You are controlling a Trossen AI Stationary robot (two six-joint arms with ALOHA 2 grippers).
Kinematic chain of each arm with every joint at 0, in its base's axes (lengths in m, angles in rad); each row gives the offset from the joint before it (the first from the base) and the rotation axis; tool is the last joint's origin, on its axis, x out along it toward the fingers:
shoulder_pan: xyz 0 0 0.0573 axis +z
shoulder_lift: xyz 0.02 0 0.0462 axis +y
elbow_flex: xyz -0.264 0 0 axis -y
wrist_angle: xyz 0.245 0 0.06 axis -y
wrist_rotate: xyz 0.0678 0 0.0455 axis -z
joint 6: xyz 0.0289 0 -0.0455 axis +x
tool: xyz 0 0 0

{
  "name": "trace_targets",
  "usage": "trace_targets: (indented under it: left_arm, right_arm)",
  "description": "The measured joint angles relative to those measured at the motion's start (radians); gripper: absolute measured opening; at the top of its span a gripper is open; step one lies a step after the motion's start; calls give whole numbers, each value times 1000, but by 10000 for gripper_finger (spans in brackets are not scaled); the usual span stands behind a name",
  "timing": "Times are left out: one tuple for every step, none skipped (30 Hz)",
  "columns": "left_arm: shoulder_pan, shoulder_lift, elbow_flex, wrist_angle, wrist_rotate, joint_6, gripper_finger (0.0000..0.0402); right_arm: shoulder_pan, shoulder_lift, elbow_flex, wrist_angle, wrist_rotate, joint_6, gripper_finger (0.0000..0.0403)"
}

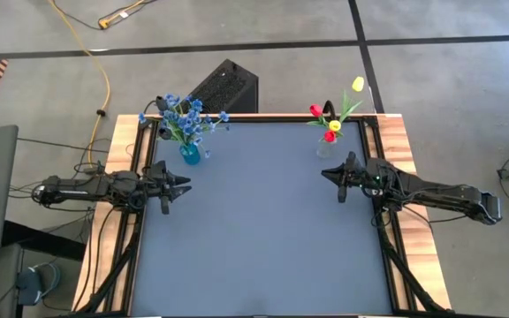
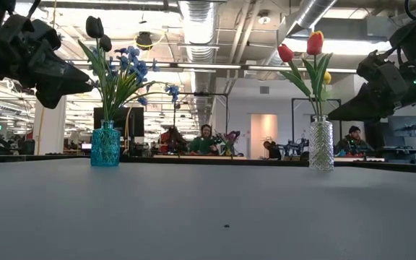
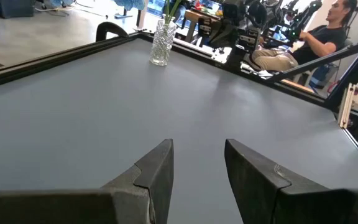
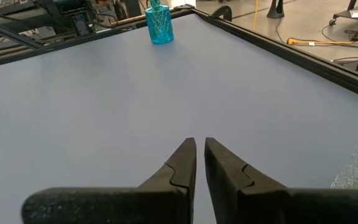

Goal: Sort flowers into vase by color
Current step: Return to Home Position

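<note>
1. The left gripper (image 1: 177,187) has its fingers (image 3: 157,171) spread, with an open gap between them and nothing in it. It hangs above the table (image 1: 263,238) near the left edge and points inward across the surface.
2. The right gripper (image 1: 330,176) has its fingers (image 4: 182,163) drawn together, with only a thin slit between the tips, and they grasp nothing. It hangs above the table near the right edge and points inward, facing the left one from well apart.
3. Each arm reaches in low and nearly level from its own side rail. The low view shows both wrists raised clear of the tabletop.
4. The blue blossoms (image 1: 188,117) stand upright in a blue vase (image 1: 190,155). This vase is at the far left of the table, just beyond the left gripper.
5. The red tulips (image 1: 316,111) and yellow tulips (image 1: 358,85) stand together in a transparent vase (image 1: 326,147). It is at the far right of the table, just beyond the right gripper.
6. No stem lies loose on the grey surface between the arms.
</note>
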Motion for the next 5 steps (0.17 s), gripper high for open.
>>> trace_targets:
  left_arm:
    - [0, 0, 0, 0, 0, 0, 132]
    - [0, 0, 0, 0, 0, 0, 132]
    - [0, 0, 0, 0, 0, 0, 132]
    - [0, 0, 0, 0, 0, 0, 132]
    - [0, 0, 0, 0, 0, 0, 132]
  right_arm:
    - [0, 0, 0, 0, 0, 0, 63]
    - [0, 0, 0, 0, 0, 0, 63]
    - [0, 0, 0, 0, 0, 0, 63]
    - [0, 0, 0, 0, 0, 0, 63]
    - [0, 0, 0, 0, 0, 0, 63]
